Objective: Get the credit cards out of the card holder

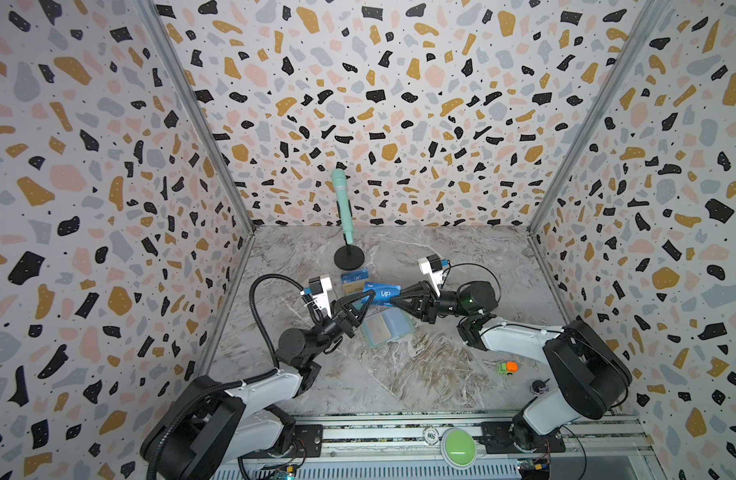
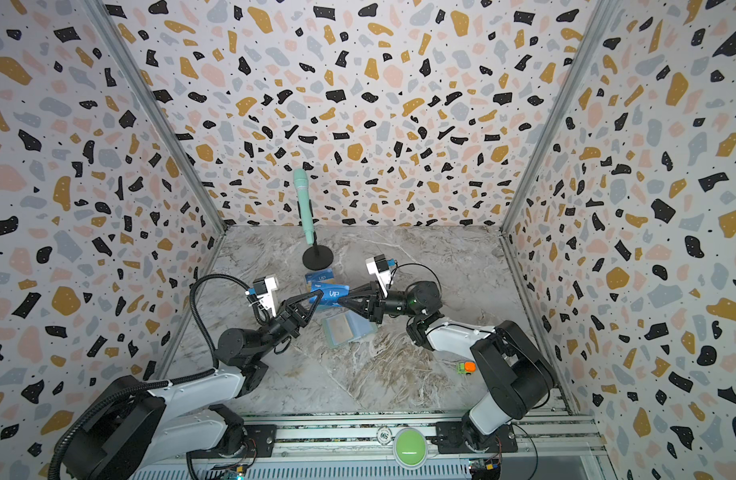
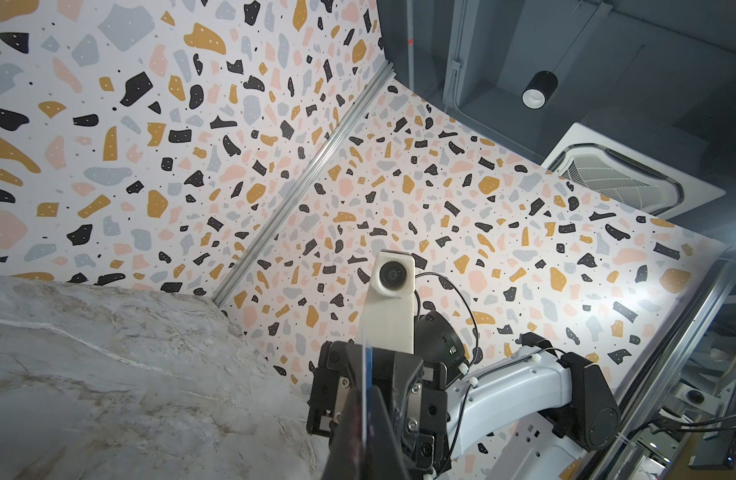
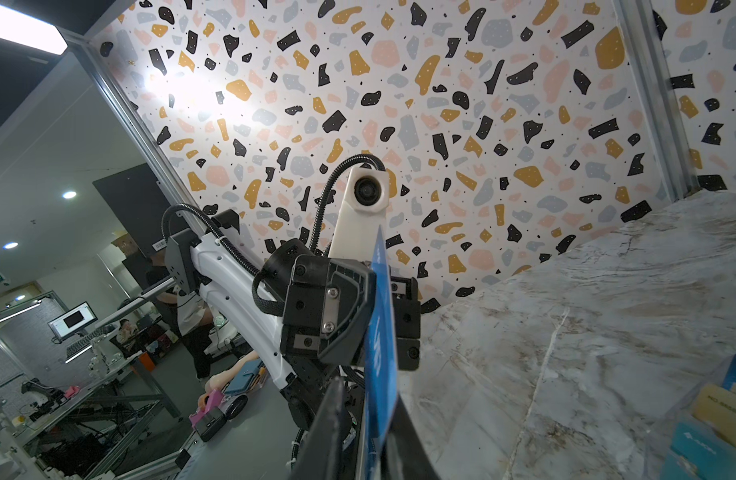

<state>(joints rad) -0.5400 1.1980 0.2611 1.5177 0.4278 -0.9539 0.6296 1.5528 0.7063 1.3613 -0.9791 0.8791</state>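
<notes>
Grippers of both arms meet above the middle of the grey marble tabletop (image 1: pixel 420 374), and between them is held a thin rectangular dark blue plastic card (image 1: pixel 385 294) with white letters VIP, raised above the surface. The left gripper (image 1: pixel 371 295) is pressed together on the left end of this card; in the left wrist view the card (image 3: pixel 365 374) shows edge-on between the black fingers (image 3: pixel 387 440). The right gripper (image 1: pixel 395 302) has the opposite end between its fingers. In the right wrist view they stand close on both sides of the card (image 4: pixel 380 332) (a thin gap seems to remain on one side), so I cannot tell if it really pinches. Just below the held card, a little toward the front edge, the small booklet-style card holder (image 1: pixel 393 328) with pale blue transparent sleeve pages lies open and flat on the tabletop. A brownish rectangle shows in one page (a card or only the marble pattern, I cannot tell). Behind the held card, toward the back edge, stands a clear tiered plastic stand (image 1: pixel 355 279) with blue and yellow cards in it. Further back, a mint-green microphone (image 1: pixel 342 203) leans on a black round-base holder (image 1: pixel 348 257). Toward the front right corner lies a small orange and green toy (image 1: pixel 506 368).
</notes>
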